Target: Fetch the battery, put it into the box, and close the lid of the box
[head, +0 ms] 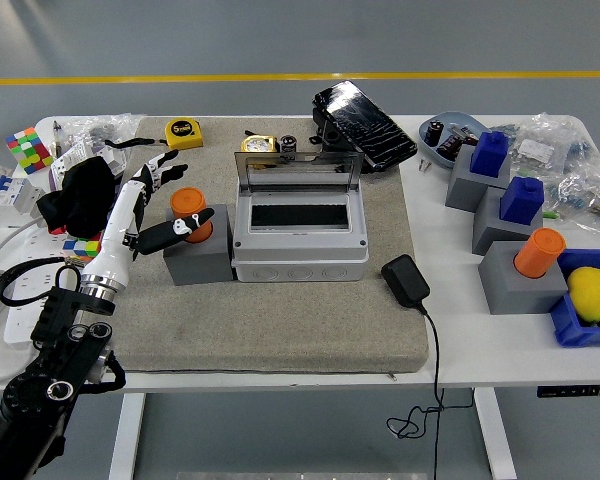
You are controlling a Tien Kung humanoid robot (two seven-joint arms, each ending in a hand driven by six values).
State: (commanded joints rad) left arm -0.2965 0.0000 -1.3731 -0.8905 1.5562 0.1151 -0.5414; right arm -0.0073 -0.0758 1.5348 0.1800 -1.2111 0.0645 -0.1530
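Observation:
A grey box [300, 258] sits mid-table on a grey mat, its clear lid [300, 175] standing open at the back. Left of it, an orange cylinder [188, 201] stands in a grey block [202, 260]. My left hand [166, 200] reaches in from the lower left and is beside the cylinder on its left. Its fingers are spread and hold nothing. The thumb [185, 228] lies across the front of the cylinder. A small black cylinder [288, 143] stands behind the box. The right arm is out of view.
A black adapter [405, 280] with a cable lies right of the box. A black device [365, 125] and yellow tape measure [183, 132] are behind. At right are a blue bowl [450, 135], grey blocks with blue pieces, another orange cylinder [538, 252] and a lemon [592, 293]. A black cloth [80, 190] lies at left.

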